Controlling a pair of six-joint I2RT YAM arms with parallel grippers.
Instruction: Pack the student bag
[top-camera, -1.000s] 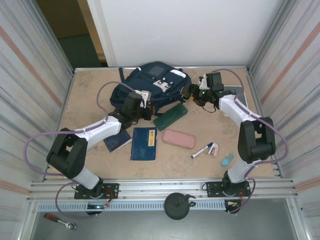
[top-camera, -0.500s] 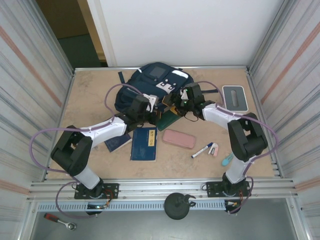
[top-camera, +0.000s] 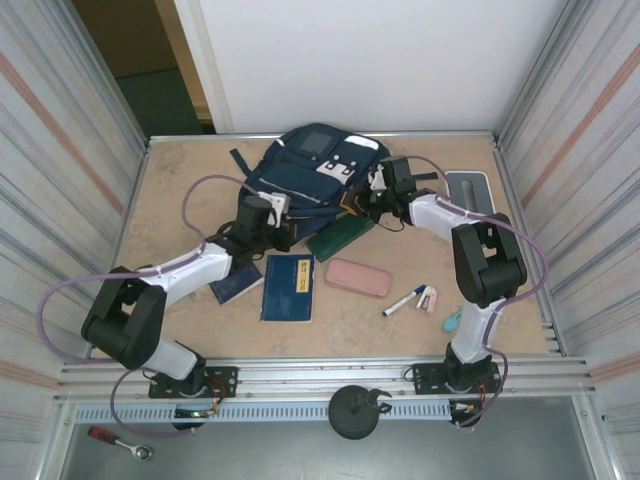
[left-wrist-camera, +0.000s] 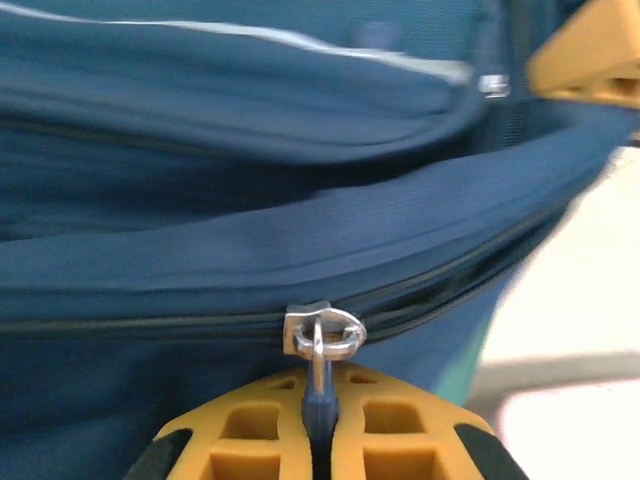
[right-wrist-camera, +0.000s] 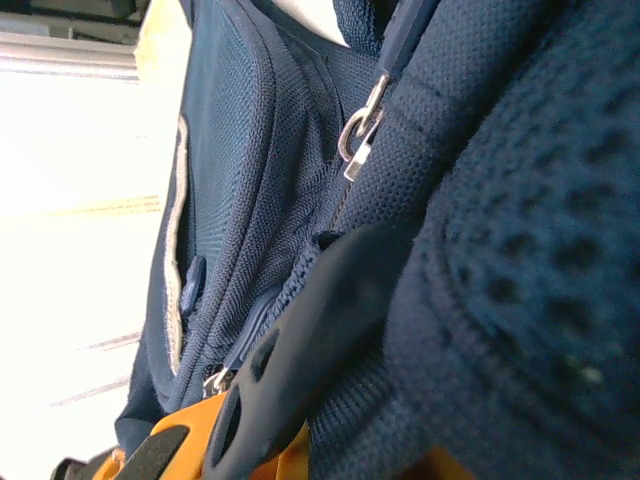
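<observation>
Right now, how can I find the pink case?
Start at the navy bag at the back. Nearer than the green case lies the pink case, right of the blue book. Its neighbours are dark; it is pale pink with rounded ends.

A robot test cell, of the kind kept in a laboratory or workshop, was indicated. A bare tan table (top-camera: 180, 195) was boxed in by a ribbed panel on the left (top-camera: 60, 150) and another on the right (top-camera: 590, 120), and was closed at the back by a plain white board (top-camera: 380, 60). A left arm (top-camera: 195, 265) and a right arm (top-camera: 487, 262) were bolted to aluminium rails (top-camera: 320, 372) at the near edge, and purple cables (top-camera: 187, 213) were looped from them. A ratchet wrench (top-camera: 118, 441) was left on the grey ledge below. The student bag (top-camera: 310, 170) and some school things were laid out between the arms. A dim doorway (top-camera: 150, 90) was glimpsed beyond the left panel.
</observation>
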